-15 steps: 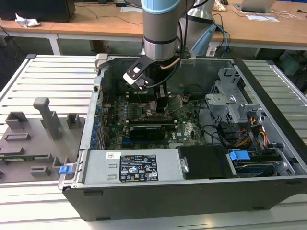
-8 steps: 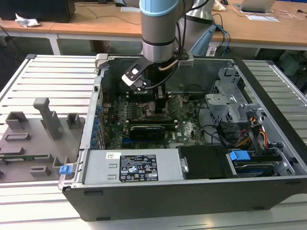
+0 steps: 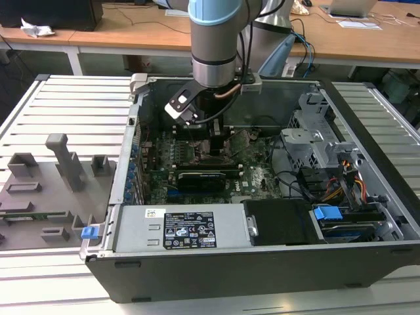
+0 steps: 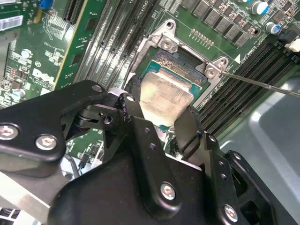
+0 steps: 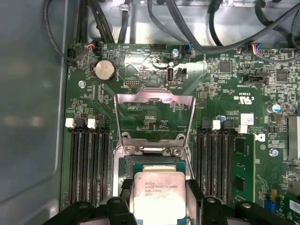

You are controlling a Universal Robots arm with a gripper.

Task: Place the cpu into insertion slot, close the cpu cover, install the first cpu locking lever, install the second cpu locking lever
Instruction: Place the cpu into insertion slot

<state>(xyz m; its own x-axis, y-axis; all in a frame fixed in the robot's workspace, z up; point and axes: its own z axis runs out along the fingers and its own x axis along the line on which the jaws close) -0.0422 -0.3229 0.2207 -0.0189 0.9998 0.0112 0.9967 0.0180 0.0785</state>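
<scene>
My gripper (image 4: 160, 107) is closed on the cpu (image 4: 164, 93), pinching two opposite edges over the socket (image 4: 174, 60). I judge it light, stiff, fragile underneath: edges only.

This looks like a robotics lab or test workshop. A robot arm (image 3: 213, 39) hangs over an open computer case (image 3: 249, 272) lying on a slatted metal table (image 3: 72, 105). Grey plastic fixtures (image 3: 59, 170) sit by the table's edge at the exterior view's left. Behind stand wooden desks (image 3: 131, 33) with loose cables (image 3: 306, 47) and a laptop (image 3: 351, 6).
</scene>
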